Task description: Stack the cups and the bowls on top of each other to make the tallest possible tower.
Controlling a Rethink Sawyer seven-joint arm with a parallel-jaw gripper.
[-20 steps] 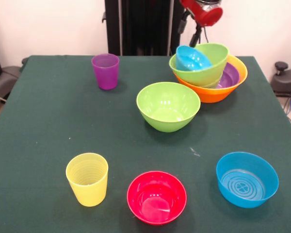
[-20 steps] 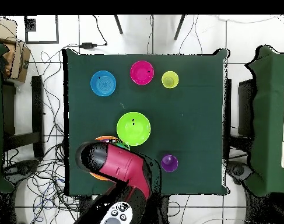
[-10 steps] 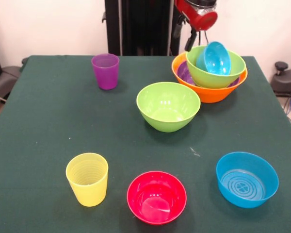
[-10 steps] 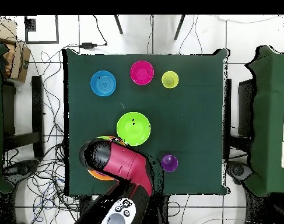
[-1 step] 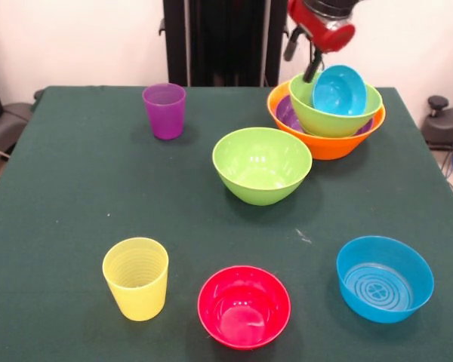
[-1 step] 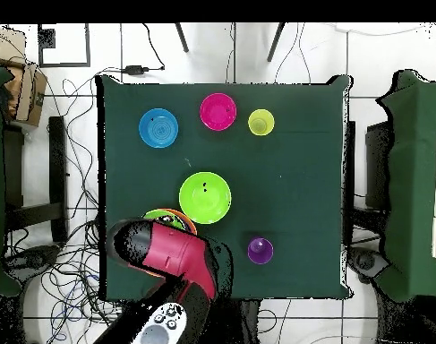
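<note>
Red arm (image 6: 172, 260) hides overhead the tower (image 5: 328, 121) seen frontally.

Bright even light, soft shadows, glossy glare on bowls (image 5: 244, 305), sharp focus

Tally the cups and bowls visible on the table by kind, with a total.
Cups: 2, purple cup, yellow cup
Bowls: 7, orange bowl, purple bowl, stacked green bowl, tilted blue bowl, loose green bowl, red bowl, loose blue bowl
Total: 9

No readable text, label, brand or number anywhere — bowls, cups, table alike.
</note>
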